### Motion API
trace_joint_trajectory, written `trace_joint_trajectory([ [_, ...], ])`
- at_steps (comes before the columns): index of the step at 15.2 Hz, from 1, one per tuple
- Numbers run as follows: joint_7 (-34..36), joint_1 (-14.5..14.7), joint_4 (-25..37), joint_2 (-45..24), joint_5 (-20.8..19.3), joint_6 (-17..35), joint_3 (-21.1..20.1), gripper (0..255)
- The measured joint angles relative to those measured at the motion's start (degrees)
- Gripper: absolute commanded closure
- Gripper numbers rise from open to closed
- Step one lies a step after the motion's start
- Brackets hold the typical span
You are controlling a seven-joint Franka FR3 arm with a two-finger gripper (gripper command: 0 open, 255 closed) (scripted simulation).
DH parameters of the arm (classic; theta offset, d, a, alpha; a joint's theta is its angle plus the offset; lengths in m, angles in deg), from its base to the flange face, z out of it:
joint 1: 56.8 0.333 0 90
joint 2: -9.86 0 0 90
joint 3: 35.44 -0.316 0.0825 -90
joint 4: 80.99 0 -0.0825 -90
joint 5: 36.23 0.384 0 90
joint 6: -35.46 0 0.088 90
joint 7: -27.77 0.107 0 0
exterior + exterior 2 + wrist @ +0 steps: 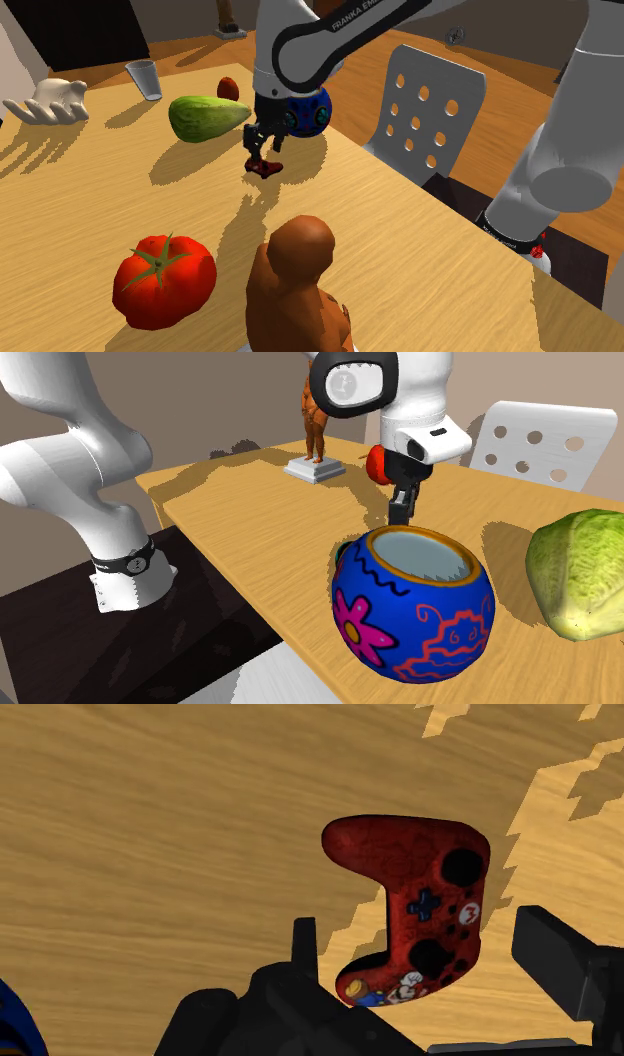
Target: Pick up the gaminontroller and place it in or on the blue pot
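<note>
Over the table: gripper (258, 153) open above the game controller (266, 169)

At the near end of the wooden table (400, 250), as taken from the shoulder view, found a brown figurine (300, 285) and a red tomato (165, 280) side by side. Farther along, located the game controller lying flat on the bare wood, red with black sticks and a blue cross pad. Located the gripper directly above it, pointed down, fingers (555, 964) spread wide. Checked in the wrist view: placed the game controller between the two fingers, with a gap on either side, touched by neither and not held. Just beyond the gripper, located the blue pot (412, 602), upright with its mouth facing up, painted with a pink flower and red outlines. Beside the blue pot, toward the shoulder view's left, noted a green vegetable (205, 117) on its side. At the far end, noted a clear cup (145, 78) and a white hand-shaped object (50, 102). Past the table's edge, on the shoulder view's right, noted a white chair (452, 80) with round holes in its back.
</note>
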Motion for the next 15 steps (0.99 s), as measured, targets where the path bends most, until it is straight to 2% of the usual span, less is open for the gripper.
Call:
trace_joint_trajectory([
  [1, -6.2, -1.51, -3.89, 1.91, 6.96, 5.74, -1.23, 0],
  [2, -9.26, -2.09, -6.01, 2.59, 10.44, 9.15, -1.84, 0],
  [3, -10.79, -2.31, -7.13, 2.62, 12.13, 11.23, -2.15, 0],
  [8, -11.56, -1.8, -7.65, -0.27, 12.69, 15.72, -2.47, 0],
  [15, -11.63, -1.71, -7.84, -0.74, 12.69, 16.43, -2.5, 0],
])
